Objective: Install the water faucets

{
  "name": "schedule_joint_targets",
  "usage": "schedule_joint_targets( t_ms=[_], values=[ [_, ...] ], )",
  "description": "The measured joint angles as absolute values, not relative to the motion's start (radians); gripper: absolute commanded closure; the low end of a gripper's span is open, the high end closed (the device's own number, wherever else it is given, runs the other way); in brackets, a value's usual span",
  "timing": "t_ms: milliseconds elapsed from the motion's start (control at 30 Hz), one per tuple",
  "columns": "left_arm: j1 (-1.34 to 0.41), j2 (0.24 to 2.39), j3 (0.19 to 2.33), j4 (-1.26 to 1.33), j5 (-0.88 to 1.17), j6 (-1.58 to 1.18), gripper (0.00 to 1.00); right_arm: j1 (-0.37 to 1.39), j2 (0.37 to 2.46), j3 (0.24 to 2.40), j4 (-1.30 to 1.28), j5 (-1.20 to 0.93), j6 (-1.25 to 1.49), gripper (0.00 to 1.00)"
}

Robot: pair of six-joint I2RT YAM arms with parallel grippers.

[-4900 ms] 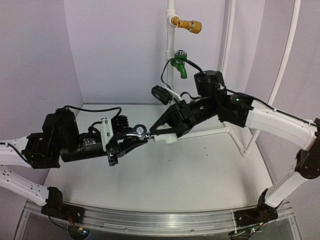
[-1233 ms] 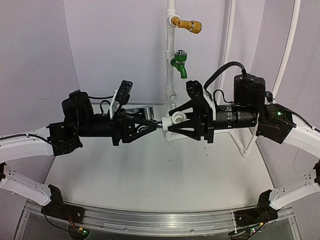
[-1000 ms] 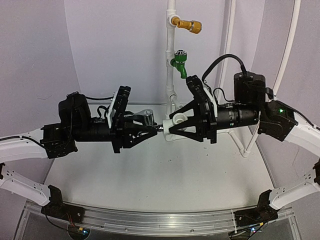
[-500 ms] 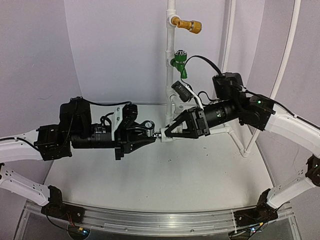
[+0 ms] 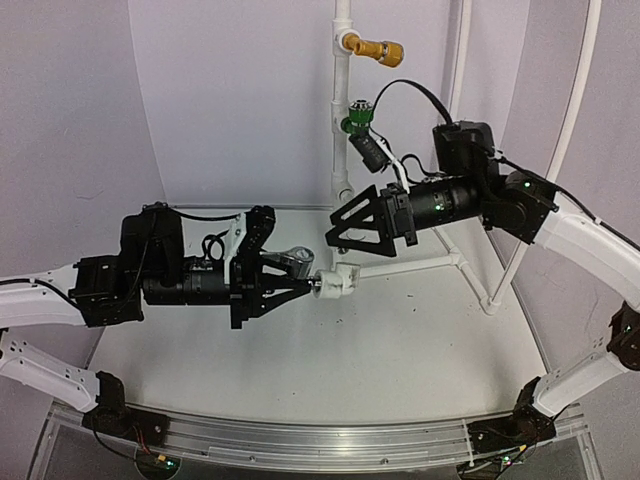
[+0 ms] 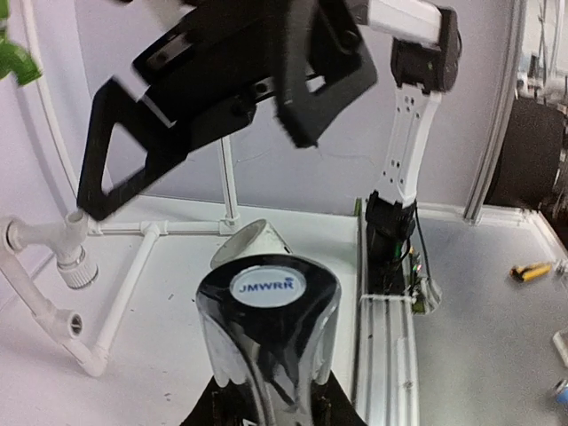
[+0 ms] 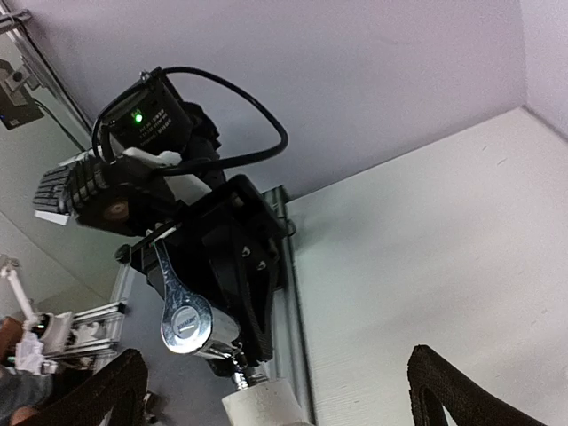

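The left gripper (image 5: 297, 279) is clamped tight on the silver tap (image 5: 298, 259) above the table (image 5: 400, 345), with the white fitting (image 5: 338, 281) on the tap's end. The right gripper (image 5: 340, 231) hangs wide open just above the fitting, holding nothing.

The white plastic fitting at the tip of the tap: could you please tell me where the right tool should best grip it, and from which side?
I would grip the white plastic fitting around its round body, coming from the right arm's side. It juts free beyond the silver tap, which the left tool clamps, so that end is unobstructed. The right tool stands open nearby.
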State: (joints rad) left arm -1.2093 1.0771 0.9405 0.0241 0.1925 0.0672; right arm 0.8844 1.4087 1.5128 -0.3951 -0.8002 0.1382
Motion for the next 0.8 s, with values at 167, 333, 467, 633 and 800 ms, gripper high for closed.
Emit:
schedule_joint_targets(
  t_ms=[167,333,467,633,800],
  values=[
    [-1.136,1.04,0.868,0.142,0.231,-0.17,1.0,0.881,1.349,1.517,-0.398,-0.636,-0.045,0.02],
    [-1.057,1.038,0.805,0.304,0.283,-0.453,1.0,0.882,1.234,1.434,-0.382,-0.567,-0.32,0.02],
    [-1.043,1.064,0.796,0.427,0.319,-0.633,1.0,0.889,1.141,1.358,-0.337,-0.509,-0.59,0.02],
    [-1.04,1.108,0.794,0.551,0.376,-0.801,1.0,0.955,1.108,1.311,-0.299,-0.44,-0.935,0.03],
    [-1.031,1.138,0.794,0.614,0.433,-0.904,1.0,1.06,1.109,1.251,-0.271,-0.368,-1.212,0.08]
  ],
)
